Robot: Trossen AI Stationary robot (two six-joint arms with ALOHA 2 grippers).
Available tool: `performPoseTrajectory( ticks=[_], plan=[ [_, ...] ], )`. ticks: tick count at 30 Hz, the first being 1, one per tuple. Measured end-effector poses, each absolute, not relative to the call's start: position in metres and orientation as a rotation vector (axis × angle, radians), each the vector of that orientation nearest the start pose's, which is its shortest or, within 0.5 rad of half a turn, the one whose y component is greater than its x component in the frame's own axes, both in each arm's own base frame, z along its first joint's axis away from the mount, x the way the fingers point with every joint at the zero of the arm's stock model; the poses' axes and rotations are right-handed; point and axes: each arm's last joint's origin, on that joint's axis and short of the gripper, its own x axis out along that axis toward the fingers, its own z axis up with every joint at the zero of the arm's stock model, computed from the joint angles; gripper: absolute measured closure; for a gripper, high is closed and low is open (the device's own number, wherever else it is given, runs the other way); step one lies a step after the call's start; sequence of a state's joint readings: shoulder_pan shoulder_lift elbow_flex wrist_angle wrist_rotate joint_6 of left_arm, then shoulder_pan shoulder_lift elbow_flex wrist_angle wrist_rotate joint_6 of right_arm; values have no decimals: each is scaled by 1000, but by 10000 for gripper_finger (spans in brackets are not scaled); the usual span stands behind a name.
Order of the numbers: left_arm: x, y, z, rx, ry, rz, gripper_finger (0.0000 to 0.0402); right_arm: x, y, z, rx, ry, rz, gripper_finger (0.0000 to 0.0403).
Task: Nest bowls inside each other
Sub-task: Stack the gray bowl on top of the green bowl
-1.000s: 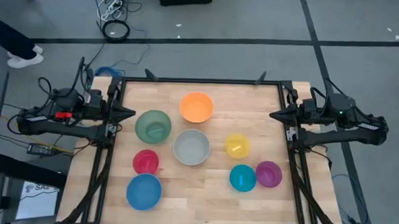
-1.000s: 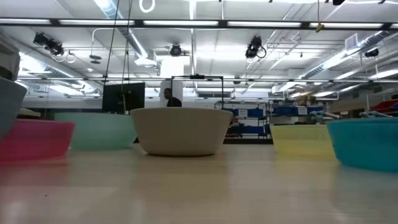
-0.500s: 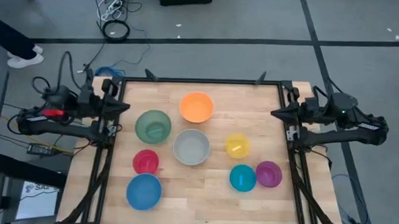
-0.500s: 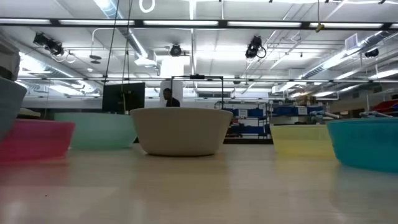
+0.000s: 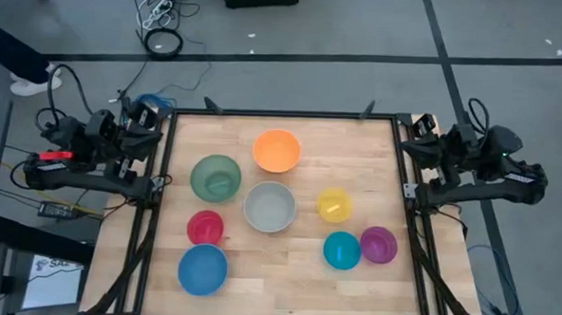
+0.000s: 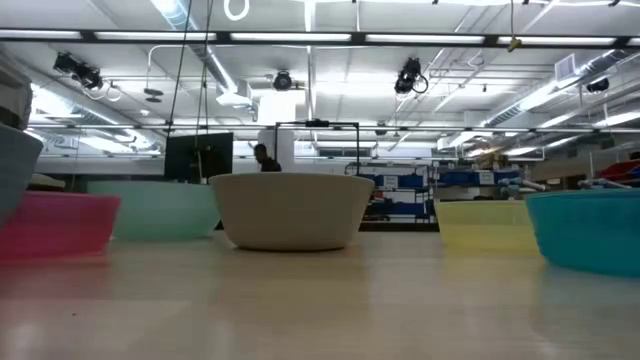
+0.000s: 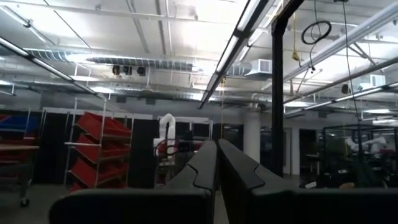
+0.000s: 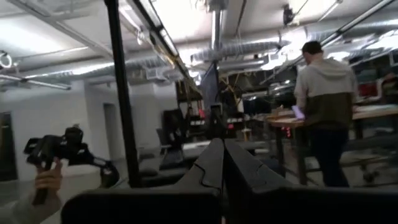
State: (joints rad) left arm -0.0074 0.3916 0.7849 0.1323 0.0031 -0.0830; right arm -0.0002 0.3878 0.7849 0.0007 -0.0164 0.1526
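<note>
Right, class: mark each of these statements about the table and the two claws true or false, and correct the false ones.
1. The orange bowl is nested inside the green bowl. False: they sit apart, each on its own.
2. The teal bowl and purple bowl sit side by side. True.
3. The left claw holds the red bowl. False: it is shut and empty at the table's edge.
4. The right claw is shut. True.
5. The grey bowl lies between the others. True.
</note>
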Motion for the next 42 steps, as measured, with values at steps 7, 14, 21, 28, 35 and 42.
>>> performPoseTrajectory(
  ticks=[7,14,21,28,35,42],
  plan=[
    [64,0,401,-169,-512,-46,377,72,-1,389,124,-368,-9,402],
    [65,0,399,-194,-486,-50,377,83,-1,391,148,-375,-4,398],
    [66,0,397,-196,-462,-50,377,87,-1,394,270,-410,24,402],
    [69,-1,389,-216,-376,-54,377,86,0,396,258,-423,51,397],
    [82,0,378,-222,-244,-22,377,103,2,396,311,-400,129,375],
    [139,1,352,-117,40,75,371,152,-4,388,158,-197,-107,333]
  ],
)
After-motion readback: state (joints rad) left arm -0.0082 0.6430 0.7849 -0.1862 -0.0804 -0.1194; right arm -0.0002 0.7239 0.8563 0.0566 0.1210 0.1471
